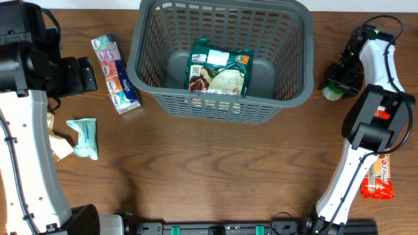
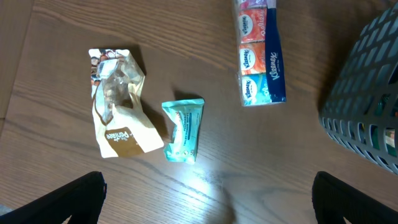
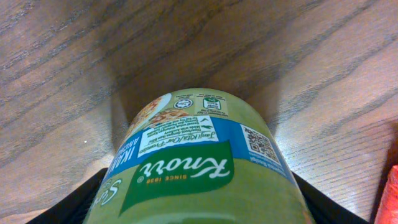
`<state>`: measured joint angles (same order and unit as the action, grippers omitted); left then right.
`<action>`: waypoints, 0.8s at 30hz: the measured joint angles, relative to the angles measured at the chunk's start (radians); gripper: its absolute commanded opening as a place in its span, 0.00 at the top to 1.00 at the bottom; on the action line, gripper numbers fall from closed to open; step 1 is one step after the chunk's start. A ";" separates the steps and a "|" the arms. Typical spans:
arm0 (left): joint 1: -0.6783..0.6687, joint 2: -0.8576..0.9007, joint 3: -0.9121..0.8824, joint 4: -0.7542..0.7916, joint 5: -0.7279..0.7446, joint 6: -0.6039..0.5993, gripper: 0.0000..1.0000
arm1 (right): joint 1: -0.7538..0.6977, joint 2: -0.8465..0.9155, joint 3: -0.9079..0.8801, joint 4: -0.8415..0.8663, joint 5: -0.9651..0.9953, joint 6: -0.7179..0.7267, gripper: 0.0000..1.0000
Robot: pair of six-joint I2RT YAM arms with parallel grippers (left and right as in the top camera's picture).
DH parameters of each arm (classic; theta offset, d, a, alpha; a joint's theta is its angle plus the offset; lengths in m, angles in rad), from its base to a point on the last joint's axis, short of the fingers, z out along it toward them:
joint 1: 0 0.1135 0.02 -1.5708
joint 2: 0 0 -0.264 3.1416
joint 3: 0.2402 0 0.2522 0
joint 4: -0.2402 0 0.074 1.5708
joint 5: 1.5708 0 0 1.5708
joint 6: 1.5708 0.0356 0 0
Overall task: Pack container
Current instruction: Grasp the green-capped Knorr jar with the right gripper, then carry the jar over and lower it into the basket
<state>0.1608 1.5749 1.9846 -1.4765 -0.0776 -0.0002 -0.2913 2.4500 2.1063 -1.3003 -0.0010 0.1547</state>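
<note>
The left fingers (image 2: pixel 74 199) hang released just left of the Kleenex pack (image 1: pixel 117 75), the grey basket (image 1: pixel 215 104) sits at the back middle of the worktop (image 1: pixel 215 170) holding 1 green pouch (image 1: pixel 219 68), and the right fingers (image 3: pixel 68 205) look clenched on the Knorr cup (image 3: pixel 199 168), whose smooth round wall could slip, or clip the basket's high rim, when carried across.

The left arm (image 1: pixel 26 150) and right arm (image 1: pixel 346 173) are long white tubes joined by bulky black housings, with thin black cables (image 1: pixel 409 127) looping alongside. The right arm carries a small green light (image 1: pixel 375 29). The left gripper (image 2: pixel 206 190) and right gripper (image 3: pixel 199 199) have matte black fingers.
</note>
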 measured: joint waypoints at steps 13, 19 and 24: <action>0.000 0.000 0.000 0.000 0.000 0.000 0.01 | 0.000 -0.005 0.008 -0.069 -0.002 -0.006 0.99; 0.000 0.000 0.000 0.000 0.000 0.000 0.01 | 0.000 -0.118 0.008 -0.043 -0.003 -0.006 0.99; 0.000 0.000 0.000 0.000 0.003 0.000 0.01 | 0.014 -0.375 0.011 0.026 -0.016 -0.050 0.99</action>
<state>0.1608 1.5749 1.9846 -1.4761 -0.0750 -0.0002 -0.2768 2.0750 2.1178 -1.2743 -0.0170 0.1043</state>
